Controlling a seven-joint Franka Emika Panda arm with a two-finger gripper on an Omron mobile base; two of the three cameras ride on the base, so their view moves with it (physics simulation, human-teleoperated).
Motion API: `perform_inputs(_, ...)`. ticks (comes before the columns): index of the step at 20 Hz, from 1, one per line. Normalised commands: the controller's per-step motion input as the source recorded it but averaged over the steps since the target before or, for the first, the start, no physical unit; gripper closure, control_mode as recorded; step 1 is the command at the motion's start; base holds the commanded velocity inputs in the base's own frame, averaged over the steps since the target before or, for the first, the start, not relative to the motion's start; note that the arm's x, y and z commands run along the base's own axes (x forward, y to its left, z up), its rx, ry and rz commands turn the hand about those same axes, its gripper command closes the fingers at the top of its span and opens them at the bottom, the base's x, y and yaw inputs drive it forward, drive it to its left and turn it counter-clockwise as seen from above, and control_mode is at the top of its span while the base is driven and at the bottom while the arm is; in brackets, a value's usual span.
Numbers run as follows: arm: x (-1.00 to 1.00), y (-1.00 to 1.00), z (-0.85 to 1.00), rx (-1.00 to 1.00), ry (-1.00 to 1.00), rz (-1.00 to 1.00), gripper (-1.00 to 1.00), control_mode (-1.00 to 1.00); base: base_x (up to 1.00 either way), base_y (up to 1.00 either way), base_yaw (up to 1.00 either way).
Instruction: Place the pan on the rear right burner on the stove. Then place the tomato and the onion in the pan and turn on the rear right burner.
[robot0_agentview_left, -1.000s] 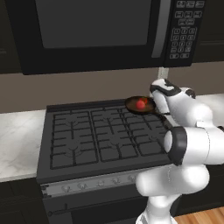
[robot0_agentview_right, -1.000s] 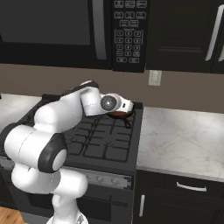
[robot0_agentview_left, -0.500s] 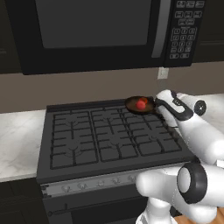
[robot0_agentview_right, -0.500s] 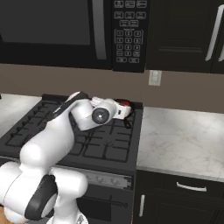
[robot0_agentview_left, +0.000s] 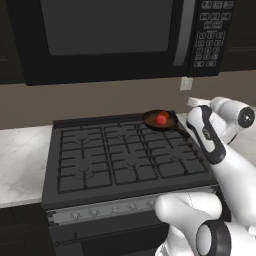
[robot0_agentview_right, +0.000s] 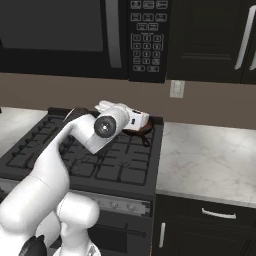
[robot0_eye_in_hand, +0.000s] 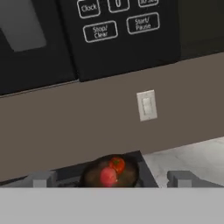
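On the stove, at your left, you have bare grates; further right the pan sits on the rear right burner with the tomato and the onion touching inside it, its handle pointing toward the front right. Right of that, your pincer hangs released, apart from the pan, beside the marble worktop.

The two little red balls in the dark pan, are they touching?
Touching. In the hand view the bright red tomato and the pinkish red onion overlap with no gap inside the small dark frying pan.
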Motion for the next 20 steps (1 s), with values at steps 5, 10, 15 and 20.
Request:
perform_inputs(5,-0.71,-0.35,0.47,0.13,0.19,-0.05,-1.00,-1.00,0.00,0.00,0.00)
perform_inputs(10,-0.79,-0.44,0.33,0.21,0.28,-0.04,-1.00,-1.00,0.00,0.00,0.00)
perform_inputs(15,-0.73,-0.56,0.14,0.38,0.29,-0.01,-1.00,-1.00,0.00,0.00,0.00)
perform_inputs(20,-0.86,-0.29,-0.01,0.50,0.15,0.00,-1.00,-1.00,0.00,0.00,0.00)
